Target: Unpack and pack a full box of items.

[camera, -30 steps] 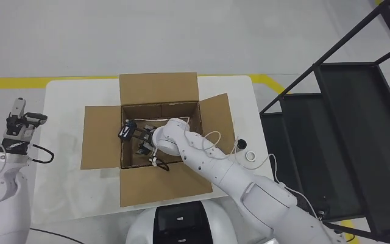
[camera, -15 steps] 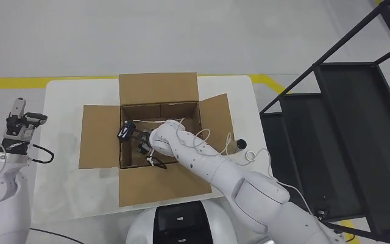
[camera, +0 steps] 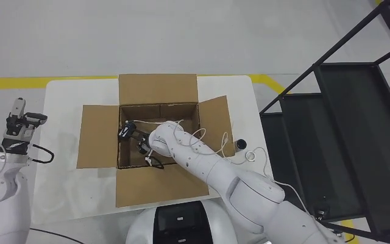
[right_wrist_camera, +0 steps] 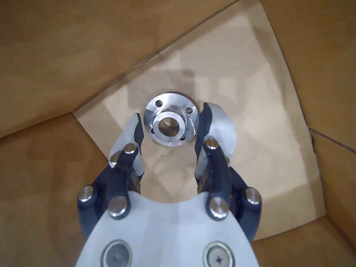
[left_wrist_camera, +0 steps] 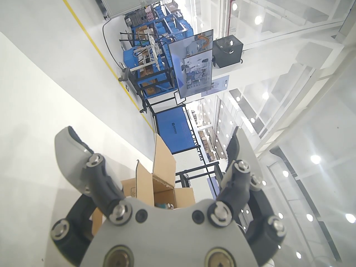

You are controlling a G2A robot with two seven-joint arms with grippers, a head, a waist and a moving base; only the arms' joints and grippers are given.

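Note:
An open cardboard box stands mid-table with all its flaps folded out. My right arm goes down into it, with the right gripper near the box's left inner wall. On the brown box floor lies a round silver metal flange with bolt holes and a central bore. My right gripper is open, one finger on each side of the flange and close to its rim. My left gripper is held off the table's left edge, and in its own wrist view the left gripper is open and holds nothing.
A small black cap-like object and a white cable loop lie on the white table right of the box. Black metal stairs stand beside the table on the right. The box shows beyond the left fingers.
My right arm has pushed a little farther left inside the box. The box has slid slightly left with it. The left arm has not moved.

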